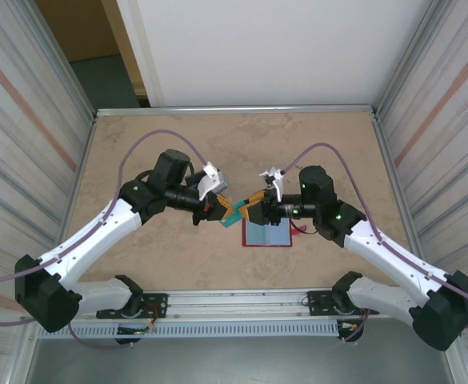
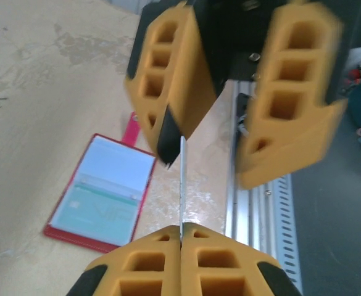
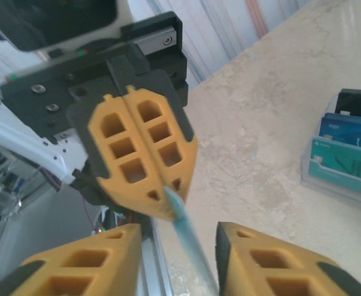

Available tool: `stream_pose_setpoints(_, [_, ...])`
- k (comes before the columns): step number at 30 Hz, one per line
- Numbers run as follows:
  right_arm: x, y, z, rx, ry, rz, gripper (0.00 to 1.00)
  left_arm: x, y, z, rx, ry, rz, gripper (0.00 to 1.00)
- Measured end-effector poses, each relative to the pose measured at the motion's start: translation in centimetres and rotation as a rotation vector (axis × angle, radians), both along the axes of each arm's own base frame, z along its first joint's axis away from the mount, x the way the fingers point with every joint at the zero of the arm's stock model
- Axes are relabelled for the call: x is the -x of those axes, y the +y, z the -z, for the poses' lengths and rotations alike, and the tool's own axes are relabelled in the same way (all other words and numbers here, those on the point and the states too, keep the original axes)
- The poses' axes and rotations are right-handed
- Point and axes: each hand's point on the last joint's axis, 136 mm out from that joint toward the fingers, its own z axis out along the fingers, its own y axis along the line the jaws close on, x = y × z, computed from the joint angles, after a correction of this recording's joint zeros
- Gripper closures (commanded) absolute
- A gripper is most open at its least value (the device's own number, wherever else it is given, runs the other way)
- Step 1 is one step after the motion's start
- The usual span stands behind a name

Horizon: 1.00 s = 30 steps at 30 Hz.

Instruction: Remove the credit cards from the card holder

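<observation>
Left gripper [image 2: 181, 231] clenched on thin teal card [image 3: 185, 234], card held on edge above table [image 1: 138, 144]. Right gripper [image 2: 210, 171] released: fingers apart either side of card, gap on one side. Grippers tip to tip over middle of table, toward near edge. Card holder [image 1: 267, 234] lies open and flat on table near middle of near edge, directly under right gripper. Red tab [image 2: 131, 129] sticks out from one side. Other cards [image 3: 344, 159] sit in a separate clear box, stepped one over another.
</observation>
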Motion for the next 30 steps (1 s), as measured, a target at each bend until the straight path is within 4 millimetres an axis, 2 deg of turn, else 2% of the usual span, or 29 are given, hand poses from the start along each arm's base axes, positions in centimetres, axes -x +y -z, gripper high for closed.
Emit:
stream_pose_setpoints(5, [-0.7, -1.9, -1.4, 0.018, -0.089, 0.121, 0.36, -1.9, 0.8, 1.0, -0.073, -0.063, -0.092, 1.00])
stream_pose_setpoints(10, [-1.7, -3.9, -1.4, 0.065, -0.119, 0.254, 0.22, -5.0, 2.4, 1.7, -0.164, -0.149, -0.217, 1.00])
stream_pose_setpoints(11, [-1.9, -4.2, -1.3, 0.075, -0.119, 0.278, 0.09, -5.9, 2.8, 1.9, -0.185, -0.168, -0.242, 1.00])
stream_pose_setpoints(12, [-2.1, -4.5, -1.2, 0.084, -0.123, 0.295, 0.01, -6.6, 3.0, 2.0, -0.201, -0.179, -0.259, 1.00])
stream_pose_setpoints(17, [-3.0, -6.2, -0.6, 0.132, -0.120, 0.407, 0.01, -10.5, 4.7, 4.6, -0.318, -0.220, -0.329, 1.00])
stream_pose_setpoints(20, [-3.4, -7.2, -0.6, 0.144, -0.116, 0.470, 0.01, -12.1, 5.6, 6.6, -0.382, -0.220, -0.342, 1.00])
stream_pose_setpoints(25, [-4.1, -9.0, -0.4, 0.162, -0.101, 0.579, 0.01, -13.8, 6.8, 8.4, -0.433, -0.226, -0.342, 1.00])
stream_pose_setpoints(30, [-4.8, -10.1, 0.3, 0.185, -0.064, 0.660, 0.01, -14.6, 7.1, 8.8, -0.441, -0.241, -0.321, 1.00])
